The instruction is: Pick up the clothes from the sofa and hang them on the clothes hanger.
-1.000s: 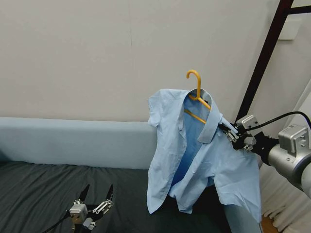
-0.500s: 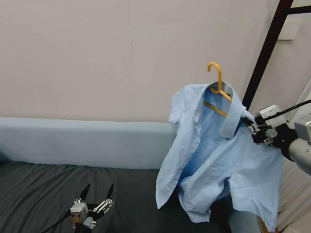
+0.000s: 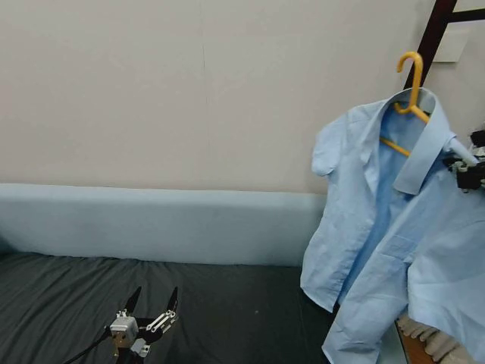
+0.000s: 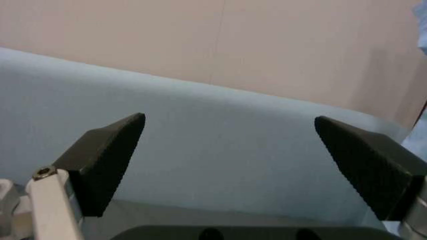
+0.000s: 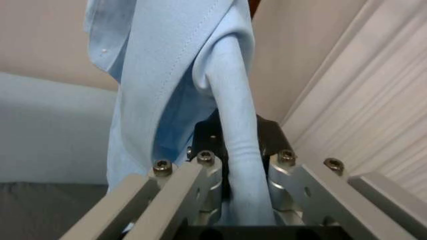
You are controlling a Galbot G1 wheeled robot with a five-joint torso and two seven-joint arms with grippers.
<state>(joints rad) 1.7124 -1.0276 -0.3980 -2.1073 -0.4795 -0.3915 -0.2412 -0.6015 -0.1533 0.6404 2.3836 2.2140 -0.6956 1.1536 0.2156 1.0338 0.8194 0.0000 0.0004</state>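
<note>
A light blue shirt (image 3: 394, 227) hangs on a yellow hanger (image 3: 394, 145), held in the air at the right, in front of the wall. My right gripper (image 3: 464, 171) grips the shirt's shoulder at the right edge of the head view. In the right wrist view this gripper (image 5: 239, 146) is shut on a fold of the shirt (image 5: 227, 85). The hanger's hook is close beside a dark rack pole (image 3: 438, 24). My left gripper (image 3: 148, 309) hovers low over the sofa seat, open and holding nothing; its fingers (image 4: 105, 156) stand wide apart.
The sofa has a pale blue backrest (image 3: 151, 224) and a dark grey seat (image 3: 227, 296). A plain wall rises behind it. A white ribbed panel (image 5: 360, 100) stands close to the right gripper. The dark pole runs up the top right corner.
The right gripper has carried the shirt and hanger up and to the right, toward the dark pole. The left gripper has stayed in place.
</note>
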